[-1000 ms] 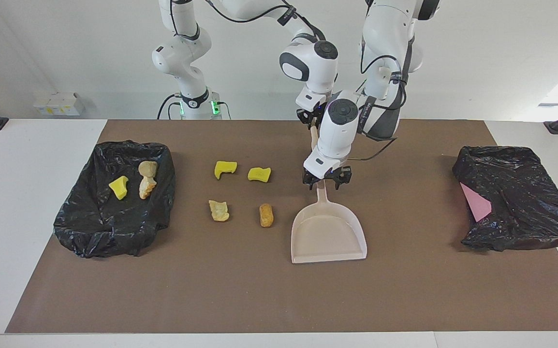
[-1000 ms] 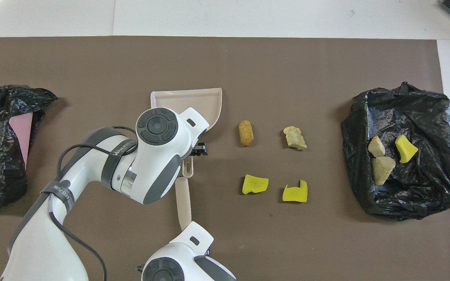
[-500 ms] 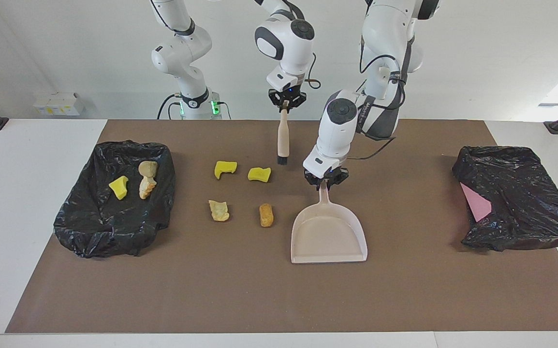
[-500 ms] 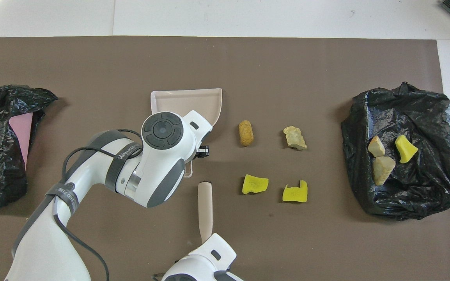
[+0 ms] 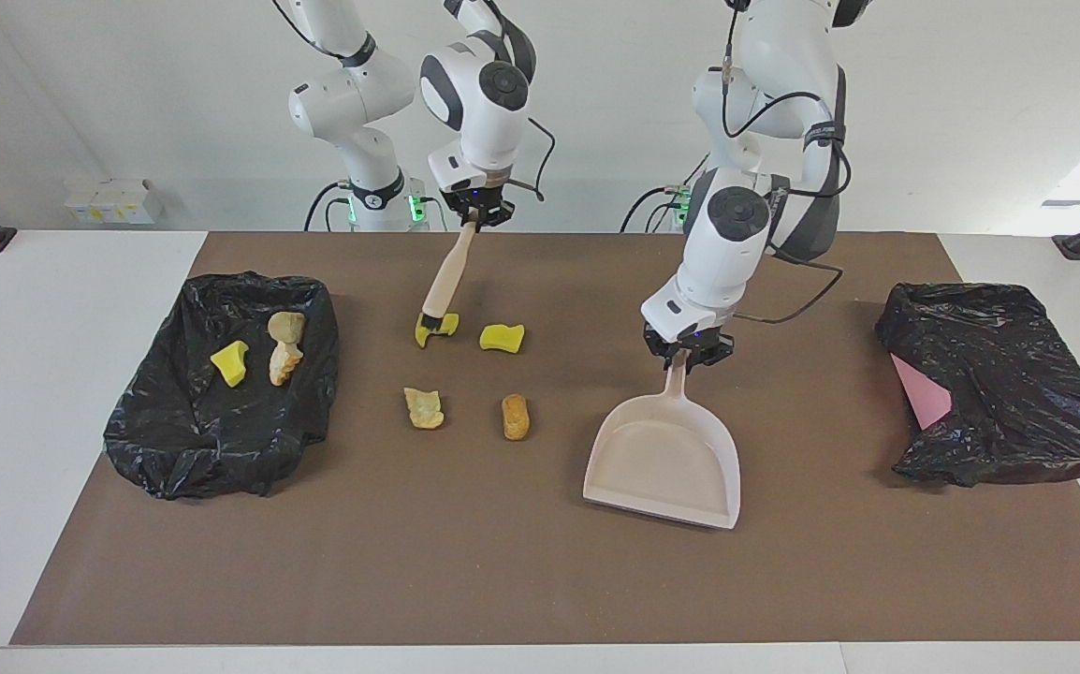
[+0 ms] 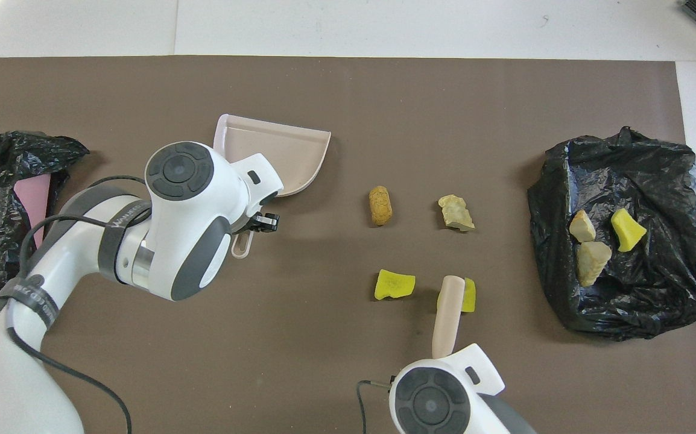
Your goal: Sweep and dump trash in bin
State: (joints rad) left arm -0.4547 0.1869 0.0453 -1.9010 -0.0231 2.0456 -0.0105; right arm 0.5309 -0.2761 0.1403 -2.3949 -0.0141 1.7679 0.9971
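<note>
Right gripper [image 5: 474, 218] clamps the brush [image 5: 442, 281], left gripper [image 5: 687, 353] grips the dustpan [image 5: 666, 463]; bristles at twelve o'clock of a yellow scrap [image 5: 437, 327] risk flicking it wide of the pan.

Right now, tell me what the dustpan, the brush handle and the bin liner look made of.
Dustpan: likely moulded plastic, smooth beige, thin even rim. Brush handle: pale, matte, wood or plastic, unclear. Bin liner: thin black plastic film, glossy and crinkled.

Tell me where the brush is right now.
The brush hangs tilted from the right tool, its bristle end down at a yellow sponge scrap beside the lined bin at the right arm's end.
</note>
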